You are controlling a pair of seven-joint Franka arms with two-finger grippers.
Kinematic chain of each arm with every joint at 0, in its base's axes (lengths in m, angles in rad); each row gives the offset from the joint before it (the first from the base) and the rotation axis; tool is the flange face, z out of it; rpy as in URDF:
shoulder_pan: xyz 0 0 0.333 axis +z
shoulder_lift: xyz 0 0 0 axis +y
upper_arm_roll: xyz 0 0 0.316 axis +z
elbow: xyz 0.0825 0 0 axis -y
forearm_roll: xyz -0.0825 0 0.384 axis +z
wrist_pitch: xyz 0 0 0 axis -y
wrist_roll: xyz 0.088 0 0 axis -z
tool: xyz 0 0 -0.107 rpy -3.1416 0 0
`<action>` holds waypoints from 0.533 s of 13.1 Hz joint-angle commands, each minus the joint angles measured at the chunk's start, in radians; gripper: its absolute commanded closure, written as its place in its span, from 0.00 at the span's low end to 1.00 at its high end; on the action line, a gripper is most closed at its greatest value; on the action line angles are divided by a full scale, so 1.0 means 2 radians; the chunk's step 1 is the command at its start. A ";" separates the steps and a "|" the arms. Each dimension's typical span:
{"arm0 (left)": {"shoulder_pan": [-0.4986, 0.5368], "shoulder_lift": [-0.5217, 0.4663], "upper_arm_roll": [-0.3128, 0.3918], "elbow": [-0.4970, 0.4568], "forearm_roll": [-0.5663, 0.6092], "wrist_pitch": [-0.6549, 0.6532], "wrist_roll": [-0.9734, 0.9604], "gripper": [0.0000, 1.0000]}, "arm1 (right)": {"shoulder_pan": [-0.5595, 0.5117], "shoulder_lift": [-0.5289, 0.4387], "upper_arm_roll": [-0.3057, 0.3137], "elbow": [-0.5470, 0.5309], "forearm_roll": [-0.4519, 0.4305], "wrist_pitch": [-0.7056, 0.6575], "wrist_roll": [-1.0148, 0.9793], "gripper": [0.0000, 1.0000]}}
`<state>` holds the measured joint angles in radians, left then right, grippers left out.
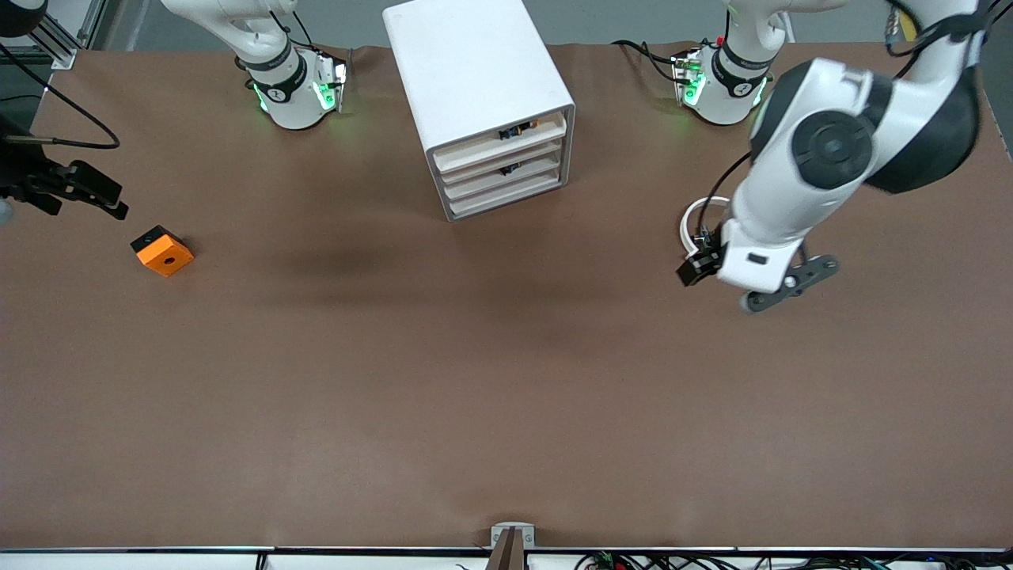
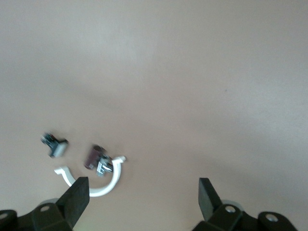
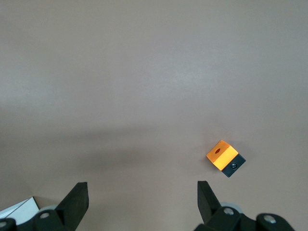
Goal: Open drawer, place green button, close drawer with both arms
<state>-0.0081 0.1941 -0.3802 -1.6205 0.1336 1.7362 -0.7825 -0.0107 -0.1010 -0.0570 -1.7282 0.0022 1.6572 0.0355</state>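
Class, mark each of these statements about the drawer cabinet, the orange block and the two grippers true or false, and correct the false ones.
1. All drawers of the cabinet are shut. True.
2. The left gripper holds the orange block. False: it is open and empty, over the table near a white curved piece.
3. The right gripper is open. True.
4. The orange block sits on the cabinet. False: it lies on the table, toward the right arm's end.

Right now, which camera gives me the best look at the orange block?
The right wrist view: the orange block lies unobstructed on the bare table ahead of the open right gripper, its top hole and dark base visible. The front view shows it small, at the right arm's end of the table. The left wrist view does not show it.
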 commanded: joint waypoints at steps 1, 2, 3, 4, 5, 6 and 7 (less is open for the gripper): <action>0.006 -0.044 0.017 -0.013 0.005 -0.004 0.098 0.00 | -0.015 -0.005 0.007 -0.008 0.014 0.007 -0.006 0.00; 0.007 -0.058 0.030 -0.014 0.005 -0.004 0.142 0.00 | -0.019 -0.005 0.007 -0.008 0.020 0.006 -0.006 0.00; 0.015 -0.072 0.041 -0.014 -0.002 -0.004 0.177 0.00 | -0.022 -0.005 0.007 -0.009 0.024 0.006 -0.006 0.00; 0.016 -0.091 0.059 -0.016 -0.003 -0.007 0.208 0.00 | -0.023 -0.005 0.007 -0.009 0.024 0.006 -0.006 0.00; 0.016 -0.110 0.079 -0.017 -0.005 -0.020 0.247 0.00 | -0.022 -0.005 0.007 -0.009 0.024 0.005 -0.006 0.00; 0.016 -0.121 0.096 -0.015 -0.018 -0.037 0.289 0.00 | -0.021 -0.006 0.008 -0.009 0.024 0.005 -0.006 0.00; 0.016 -0.132 0.119 -0.016 -0.037 -0.053 0.328 0.00 | -0.021 -0.007 0.008 -0.009 0.024 0.005 -0.006 0.00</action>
<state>0.0194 -0.0028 -0.1973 -1.6232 0.1099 1.6748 -0.2522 -0.0341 -0.1003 -0.0565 -1.7303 0.0340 1.6575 0.0348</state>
